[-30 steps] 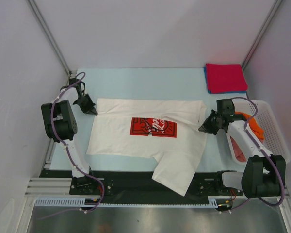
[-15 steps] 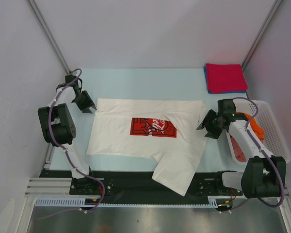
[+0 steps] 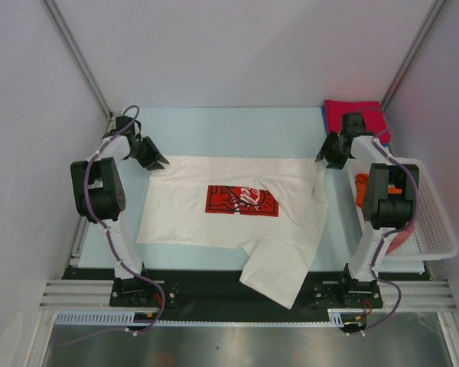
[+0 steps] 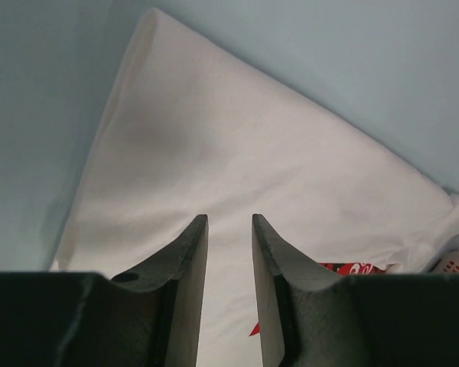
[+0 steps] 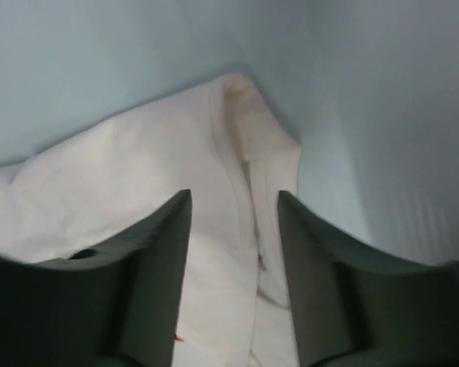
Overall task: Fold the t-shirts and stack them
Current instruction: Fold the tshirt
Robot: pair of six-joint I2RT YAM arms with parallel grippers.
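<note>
**Top external view.** The white t-shirt [image 3: 214,222] lies spread on the table [image 3: 229,126] with its red logo print [image 3: 242,200] facing up. A band along its far edge is turned over, and its near part hangs past the table's near edge. The left fingers [image 3: 154,161] stand at the shirt's far-left corner and the right fingers [image 3: 326,155] at its far-right corner. How high they are above the cloth cannot be told from here. A folded red t-shirt [image 3: 356,118] sits in the far-right corner of the table. The white lattice basket [image 3: 432,229] on the right holds orange cloth [image 3: 360,187].

**Left wrist view.** The left fingers [image 4: 190,260] stand narrowly apart with nothing between them. White cloth shows through the gap. The shirt's pointed corner [image 4: 153,19] lies well ahead of the tips.

**Right wrist view.** The right fingers [image 5: 164,252] stand wider apart and are also empty. A hemmed edge of the shirt [image 5: 245,145] runs between and beyond the tips. The cloth here is bunched, not flat.

**Assessment.** The shirt is judged only partly folded, and the step in hand is a fresh grip at the two far corners.
- Each pair of fingers should come down square over its corner and pinch through every layer, so the turned band is not peeled open.
- On the left, the narrow gap may need widening before descent.
- On the right, the bunched hem risks a grip on a single layer.
- Both sides should lift and travel together with the edge kept taut, or the fold will skew.
</note>
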